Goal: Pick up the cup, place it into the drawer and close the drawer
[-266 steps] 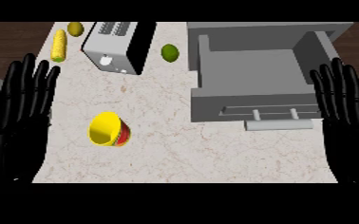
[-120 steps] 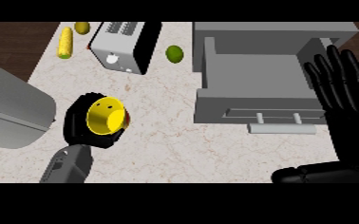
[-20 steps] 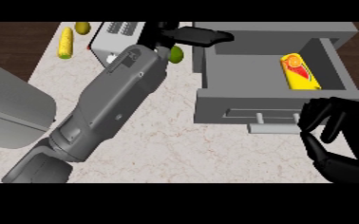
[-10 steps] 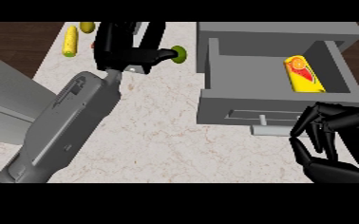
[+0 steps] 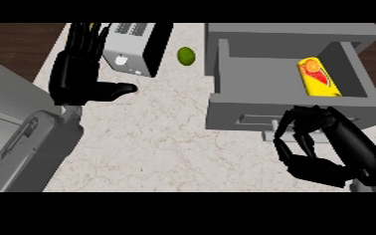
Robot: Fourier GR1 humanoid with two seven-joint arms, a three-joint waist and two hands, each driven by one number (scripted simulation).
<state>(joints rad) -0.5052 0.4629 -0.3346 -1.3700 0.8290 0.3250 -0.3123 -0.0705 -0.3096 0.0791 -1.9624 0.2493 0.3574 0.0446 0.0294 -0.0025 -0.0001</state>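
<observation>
The right hand point(image 5: 323, 147) has its black fingers point(image 5: 294, 124) curled, their tips at the pale bar handle point(image 5: 273, 124) on the front of the open grey drawer point(image 5: 249, 112); whether they close round the bar cannot be told. The left hand point(image 5: 82, 72) hangs released at 10 o'clock, fingers straight and spread just left of the silver toaster point(image 5: 136, 47), thumb out toward 3 o'clock, grasping nothing.

Inside the drawer, the yellow cup with the red and orange print point(image 5: 318, 77) lies on its side against the right wall, at 2 o'clock; the remaining floor of the drawer is bare. A green lime point(image 5: 186, 56) sits on the speckled stone counter point(image 5: 169, 144) between toaster and drawer, apart from both. The counter's middle and lower stretch lies open, and dark wood floor point(image 5: 26, 47) borders it at 9 o'clock.

Against half a second ago, the left hand has drawn back from the lime and off the toaster to the left, and the right fingers have moved left along the handle.
</observation>
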